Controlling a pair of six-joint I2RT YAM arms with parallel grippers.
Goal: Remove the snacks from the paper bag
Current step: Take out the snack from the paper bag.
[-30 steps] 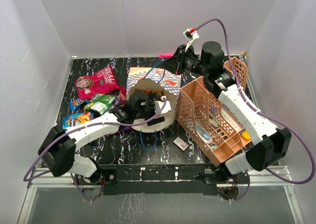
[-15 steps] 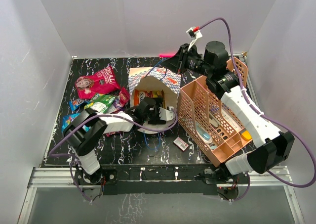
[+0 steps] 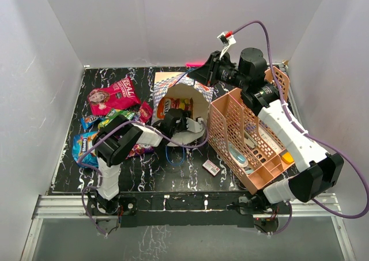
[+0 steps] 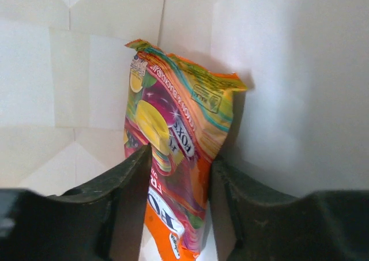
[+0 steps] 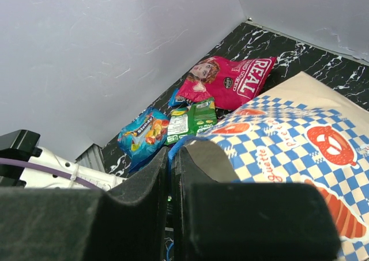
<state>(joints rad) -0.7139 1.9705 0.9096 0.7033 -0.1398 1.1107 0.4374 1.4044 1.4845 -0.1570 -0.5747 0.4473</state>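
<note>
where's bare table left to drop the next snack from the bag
Bare marble runs along the near edge of the table, between the left arm and the small white-pink box. Another strip lies at the back, behind the pink-red bag and left of the paper bag. The left side is crowded with packets; the peach rack fills the right.

Bright, even light; soft shadows.

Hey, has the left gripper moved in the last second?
Yes. In the top view the left gripper has shifted deeper into the paper bag, its fingers flanking an orange packet.
</note>
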